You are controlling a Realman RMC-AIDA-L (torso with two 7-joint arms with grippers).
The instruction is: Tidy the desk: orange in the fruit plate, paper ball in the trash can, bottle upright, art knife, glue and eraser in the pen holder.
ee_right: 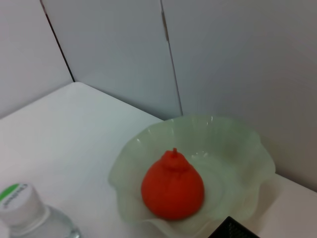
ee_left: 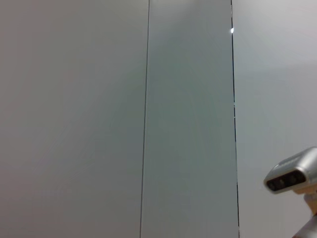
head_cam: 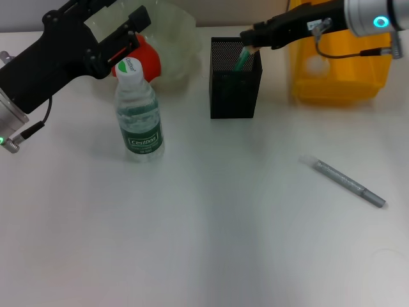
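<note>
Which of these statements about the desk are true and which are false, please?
1. The orange lies in the fruit plate. True.
2. The bottle lies on its side. False: it stands upright.
3. The right pincer is above the pen holder. True.
4. The grey knife is inside the pen holder. False: it lies on the desk.
5. The left pincer is near the bottle cap. True.

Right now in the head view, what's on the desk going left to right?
Water bottle, standing upright → black mesh pen holder with the right claw above its rim → yellow trash can → grey art knife, lying flat.
</note>
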